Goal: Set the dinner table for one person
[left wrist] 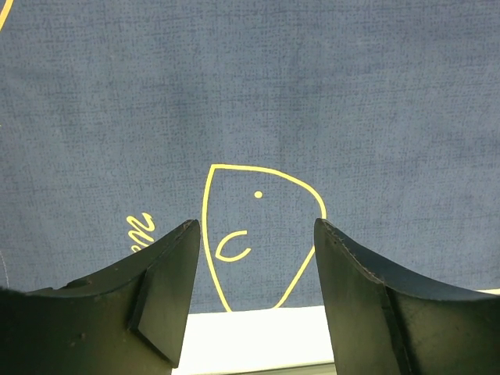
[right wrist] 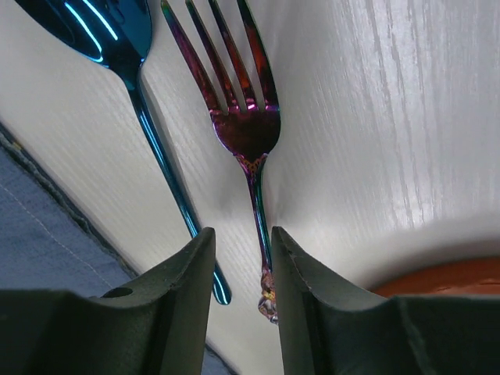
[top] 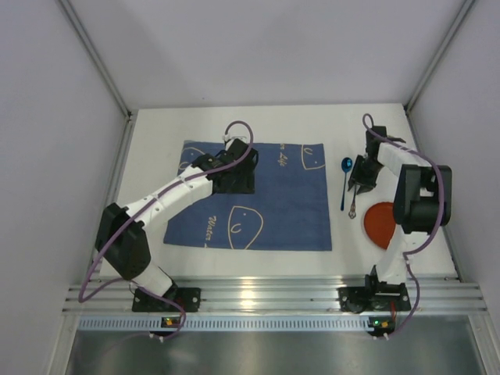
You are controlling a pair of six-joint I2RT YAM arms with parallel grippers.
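The white dinner table (top: 156, 129) carries a blue placemat (top: 266, 207) with yellow line drawings. My left gripper (top: 234, 181) hovers over the mat's middle. In the left wrist view it (left wrist: 258, 234) is open, with only cloth (left wrist: 312, 101) and a strip of table (left wrist: 258, 336) between the fingers. An iridescent purple fork (right wrist: 242, 125) lies right of the mat beside a blue spoon (right wrist: 148, 117). My right gripper (right wrist: 242, 242) straddles the fork's handle end, jaws narrow but open. The handle lies against the right finger, with a gap to the left one.
An orange plate (top: 380, 223) sits near the right arm, its rim (right wrist: 445, 277) close to the right finger. The spoon (top: 344, 181) lies between the mat's right edge and the fork's handle end (top: 353, 209). Grey walls enclose the table, and an aluminium rail (top: 258, 297) runs along the front.
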